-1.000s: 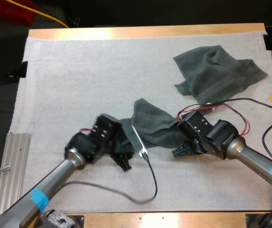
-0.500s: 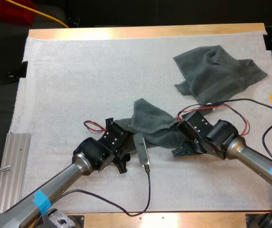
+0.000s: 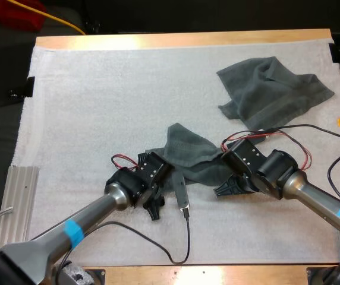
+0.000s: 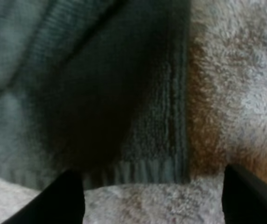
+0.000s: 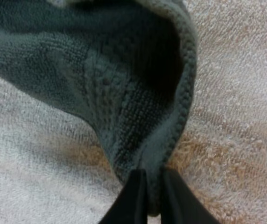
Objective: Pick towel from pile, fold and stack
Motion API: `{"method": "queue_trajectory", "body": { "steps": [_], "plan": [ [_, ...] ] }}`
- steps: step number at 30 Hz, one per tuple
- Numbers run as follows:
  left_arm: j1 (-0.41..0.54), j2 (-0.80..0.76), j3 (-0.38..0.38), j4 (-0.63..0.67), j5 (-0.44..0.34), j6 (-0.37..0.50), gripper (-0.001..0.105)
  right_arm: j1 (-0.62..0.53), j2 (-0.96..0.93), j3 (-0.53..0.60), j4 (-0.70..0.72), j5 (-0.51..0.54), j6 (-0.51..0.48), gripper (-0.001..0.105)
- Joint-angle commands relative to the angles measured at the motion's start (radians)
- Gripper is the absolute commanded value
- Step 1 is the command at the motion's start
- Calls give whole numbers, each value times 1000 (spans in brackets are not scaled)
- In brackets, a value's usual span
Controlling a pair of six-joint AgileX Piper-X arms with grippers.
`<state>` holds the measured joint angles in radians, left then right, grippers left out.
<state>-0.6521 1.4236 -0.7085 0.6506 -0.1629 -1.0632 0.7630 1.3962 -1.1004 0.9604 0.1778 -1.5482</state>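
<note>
Wooden table (image 3: 182, 40), bare only along its far and near edges. The rest lies under a white mat (image 3: 98, 107) of looped terry pile, coarse and tan-tinged where the wrist views look close. A ribbed metal plate (image 3: 16, 208) sits off the mat's eight o'clock side.

Two dark grey-green towels:
- **Crumpled towel** (image 3: 274, 89): at two o'clock on the mat, heaped in soft folds, close beside the right arm.
- **Centre towel** (image 3: 194, 155): just toward five o'clock of the mat's middle. It is a rumpled band with a raised ridge at its twelve o'clock side.

Right gripper (image 3: 224, 190), at the centre towel's four o'clock end. The fingers (image 5: 136, 196) are clamped on a fold of the corded hem, with cloth pinched from both sides and arching up off the mat beyond them.

Left gripper (image 3: 156, 209), at the same towel's seven o'clock end. The fingers (image 4: 63, 198) stand wide apart and clear of the cloth, one each side of a square corner that lies flat. A ribbed hem runs along both of its edges.

Step, as I judge it: the towel has been taken from the pile, and the left arm is lining up a second grip before spreading.

The next move calls for the left gripper to advance over that corner and close on the hem. Ideally it takes one layer and not the mat's pile. The two corners then draw apart to flatten the cloth for folding.

The terry looks thick, limp and grippy, so it is likely to sag and drag on the mat.
</note>
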Motion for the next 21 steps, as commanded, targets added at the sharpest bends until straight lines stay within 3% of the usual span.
{"method": "queue_trajectory", "body": {
  "steps": [1, 10, 16, 19, 21],
  "plan": [
    [-5, 7, -6, -11, 2, -5, 62, -2, -6, 1, 3, -2, 4, 1],
    [-5, 63, -6, -54, 2, -14, 62, -2, -6, 1, 3, -2, 4, 1],
    [-3, 85, -6, -91, -41, -23, 61, -2, -6, 1, 3, -2, 4, 1],
    [7, 85, -6, -111, -58, -36, 56, -2, -6, 1, 3, -2, 4, 1],
    [15, 85, -6, -111, -58, -39, 46, -2, -6, 1, 3, -2, 4, 1]
  ]
}}
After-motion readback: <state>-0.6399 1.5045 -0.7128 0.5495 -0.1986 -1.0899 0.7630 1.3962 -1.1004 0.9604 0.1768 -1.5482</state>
